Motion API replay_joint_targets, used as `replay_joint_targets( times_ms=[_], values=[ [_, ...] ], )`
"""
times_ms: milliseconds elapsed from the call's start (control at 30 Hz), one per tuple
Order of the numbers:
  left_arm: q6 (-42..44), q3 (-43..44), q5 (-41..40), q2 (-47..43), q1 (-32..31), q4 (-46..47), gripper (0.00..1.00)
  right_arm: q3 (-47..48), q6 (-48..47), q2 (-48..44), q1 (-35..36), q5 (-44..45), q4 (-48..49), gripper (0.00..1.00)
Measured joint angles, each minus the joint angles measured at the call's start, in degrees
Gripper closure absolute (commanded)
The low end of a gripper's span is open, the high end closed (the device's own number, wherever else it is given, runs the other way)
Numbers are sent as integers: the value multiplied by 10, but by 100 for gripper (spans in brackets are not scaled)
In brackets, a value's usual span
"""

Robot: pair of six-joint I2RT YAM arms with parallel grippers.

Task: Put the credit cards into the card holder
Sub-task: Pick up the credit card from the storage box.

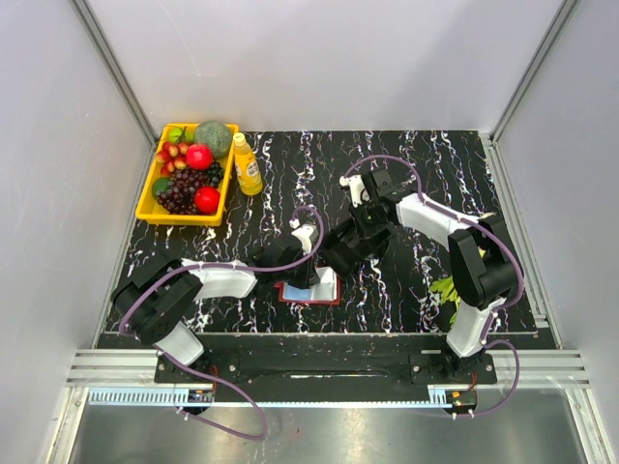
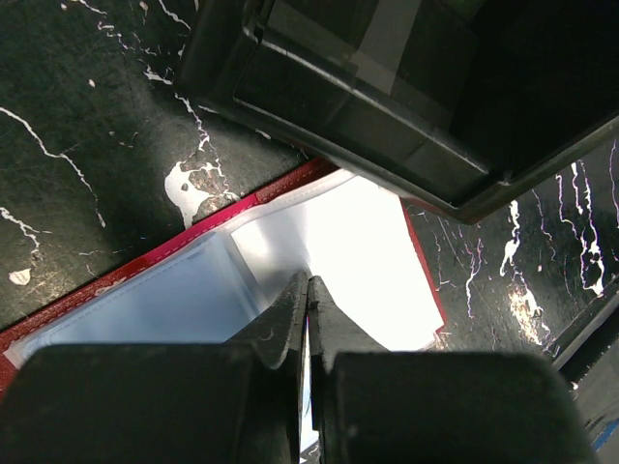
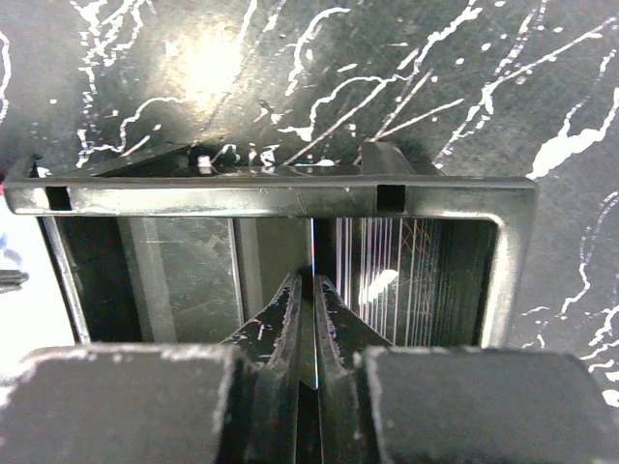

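The dark red card holder (image 1: pixel 327 293) lies open near the table's front middle. In the left wrist view its red edge (image 2: pixel 222 215) frames a pale blue panel (image 2: pixel 145 300) and a bright white panel (image 2: pixel 368 261). My left gripper (image 1: pixel 308 273) is shut, with its tips (image 2: pixel 309 282) at the holder's middle fold. A pale sliver shows between its fingers; I cannot tell what it is. My right gripper (image 1: pixel 340 253) is shut on a thin credit card (image 3: pixel 312 251), seen edge-on and upright over the black tray (image 3: pixel 290 197). More cards lie in the tray.
The black tray (image 2: pixel 387 126) sits just behind the card holder, almost touching it. A yellow basket (image 1: pixel 155 201) of fruit and a yellow bottle (image 1: pixel 248 164) stand at the back left. A green leafy thing (image 1: pixel 445 287) lies beside the right arm. Grey walls enclose the table.
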Motion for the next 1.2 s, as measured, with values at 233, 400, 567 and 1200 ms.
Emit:
replay_joint_targets(
  times_ms=[233,400,567,1200],
  values=[
    [0,0,2,0,0,0,100,1,11,-8,0,-47,-2,80],
    [0,0,4,0,1,0,100,1,19,-13,0,-82,-9,77],
    [0,0,4,1,1,0,100,1,21,-12,0,-97,-22,76],
    [0,0,6,3,2,3,100,-77,-16,-128,49,10,36,100]
  ],
)
